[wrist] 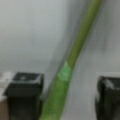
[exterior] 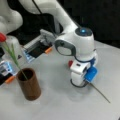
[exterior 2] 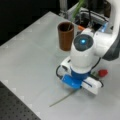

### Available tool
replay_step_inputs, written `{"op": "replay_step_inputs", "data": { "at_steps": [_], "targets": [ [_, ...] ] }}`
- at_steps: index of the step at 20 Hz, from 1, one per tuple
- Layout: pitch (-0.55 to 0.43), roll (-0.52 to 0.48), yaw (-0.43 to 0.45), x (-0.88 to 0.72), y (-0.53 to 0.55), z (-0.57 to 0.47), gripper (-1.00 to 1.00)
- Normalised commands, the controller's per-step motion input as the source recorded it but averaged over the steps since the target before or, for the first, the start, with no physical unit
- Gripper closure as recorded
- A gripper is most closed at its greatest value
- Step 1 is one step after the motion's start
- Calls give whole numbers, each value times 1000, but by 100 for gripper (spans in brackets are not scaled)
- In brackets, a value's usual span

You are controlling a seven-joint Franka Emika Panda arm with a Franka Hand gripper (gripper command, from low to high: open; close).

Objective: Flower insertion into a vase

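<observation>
Jaws partly open, straddling flower stem (wrist: 67, 72) lying flat on table (exterior: 60, 100); gripper (exterior: 78, 83) pointing straight down (vase (exterior: 29, 83) well apart, already holding another flower (exterior: 10, 50)). No readable writing.

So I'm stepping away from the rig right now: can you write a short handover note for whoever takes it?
Gripper: partly open, down at the table, fingers on either side of a flower's green stem, not closed on it.
That flower lies flat on the table, red head beside the arm.
Vase: upright, apart from the gripper, already holding one red flower.
Left: the lying flower is not yet in the vase.
</observation>
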Motion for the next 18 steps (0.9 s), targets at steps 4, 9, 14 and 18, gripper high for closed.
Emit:
{"op": "replay_step_inputs", "data": {
  "at_steps": [4, 9, 14, 18],
  "targets": [
    [85, -174, 37, 1, 82, 146, -100],
    [53, -148, 12, 74, 72, 5, -100],
    [19, -136, 2, 165, 61, -126, -100],
    [-6, -143, 0, 249, 72, -164, -100]
  ]
}}
